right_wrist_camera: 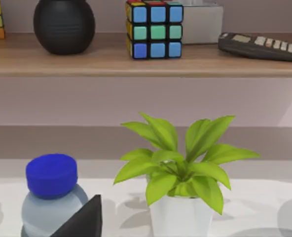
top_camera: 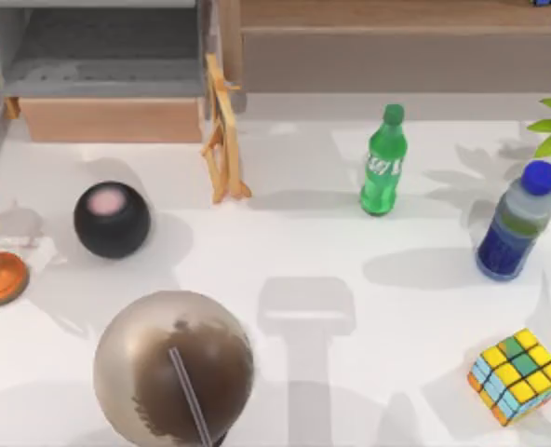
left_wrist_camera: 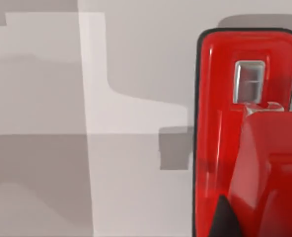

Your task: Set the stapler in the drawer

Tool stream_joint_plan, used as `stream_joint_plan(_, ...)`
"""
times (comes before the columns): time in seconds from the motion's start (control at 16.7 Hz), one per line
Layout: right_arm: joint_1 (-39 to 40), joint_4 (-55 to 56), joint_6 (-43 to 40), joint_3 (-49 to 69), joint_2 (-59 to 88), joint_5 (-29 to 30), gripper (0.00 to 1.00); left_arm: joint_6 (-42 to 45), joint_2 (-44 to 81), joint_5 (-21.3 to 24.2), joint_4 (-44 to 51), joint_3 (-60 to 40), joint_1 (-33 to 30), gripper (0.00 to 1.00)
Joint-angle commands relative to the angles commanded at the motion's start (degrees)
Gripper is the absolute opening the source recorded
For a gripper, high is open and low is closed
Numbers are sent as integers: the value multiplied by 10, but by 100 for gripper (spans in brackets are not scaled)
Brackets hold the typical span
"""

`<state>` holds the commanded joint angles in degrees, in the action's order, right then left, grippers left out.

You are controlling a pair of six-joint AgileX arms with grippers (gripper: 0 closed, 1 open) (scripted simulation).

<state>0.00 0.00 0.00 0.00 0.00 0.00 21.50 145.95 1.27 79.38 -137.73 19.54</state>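
Looks like a rendered mock-up of a home desk or study corner to me. I've got a white table (top_camera: 285,242) with everyday clutter: a green soda bottle (top_camera: 383,160), a blue-capped water bottle (top_camera: 515,221), a colour cube (top_camera: 517,376), a potted plant (right_wrist_camera: 181,170). Behind runs a wooden shelf (right_wrist_camera: 136,61) with a black vase (right_wrist_camera: 64,24), another cube (right_wrist_camera: 154,28) and a remote control.
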Motion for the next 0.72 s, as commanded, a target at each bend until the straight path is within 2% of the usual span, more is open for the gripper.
stream_joint_plan(0.66,0,0,0,0,0,0,100,0,0,0,0,0,0,98)
stream_joint_plan(0.72,0,0,0,0,0,0,100,0,0,0,0,0,0,100)
